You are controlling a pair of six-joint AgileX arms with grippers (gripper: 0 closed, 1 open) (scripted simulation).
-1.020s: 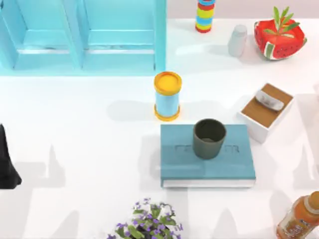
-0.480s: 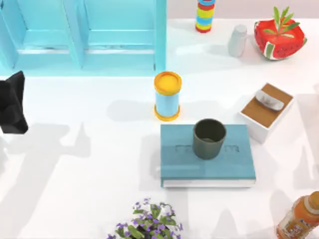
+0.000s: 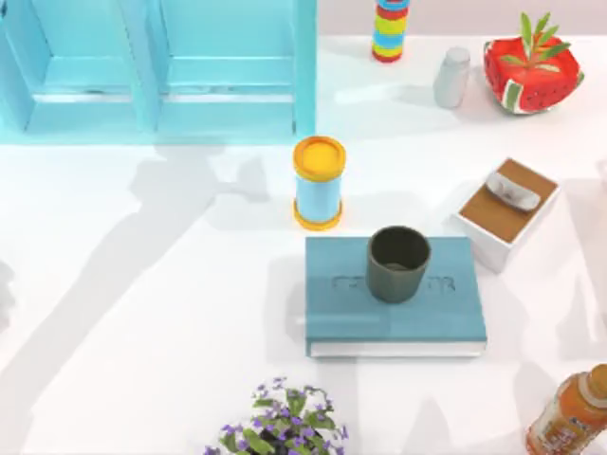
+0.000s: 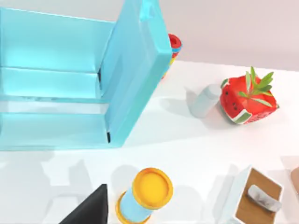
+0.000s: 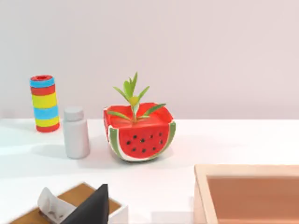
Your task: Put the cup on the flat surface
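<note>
Nearest the front edge, a purple-flowered plant [image 3: 280,422] and an orange bottle [image 3: 569,417] at the right corner. Just behind them, middle of the table, the cup [image 3: 398,263] stands upright on the teal book [image 3: 394,303], toward the book's far edge. Nothing holds it. The white tabletop [image 3: 142,313] is bare and wide open on the left side. So the task is not started as far as the pictures go: cup not gripped, not lifted, not on the table surface. All of it is left: reach, grasp, lift off the book, set down on bare white.

Beyond the book, the blue canister with yellow lid [image 3: 319,182], and to the right a white box with brown top [image 3: 505,210]. Farther back, the blue cabinet [image 3: 156,66], striped stack [image 3: 390,30], pale bottle [image 3: 451,76], watermelon planter [image 3: 531,71].

Left gripper [image 4: 91,210]: a dark tip shows in its wrist view, above the canister area; open or closed, cannot tell. Right gripper [image 5: 91,207]: dark tip near the white box, looking toward the planter; cannot tell either.
</note>
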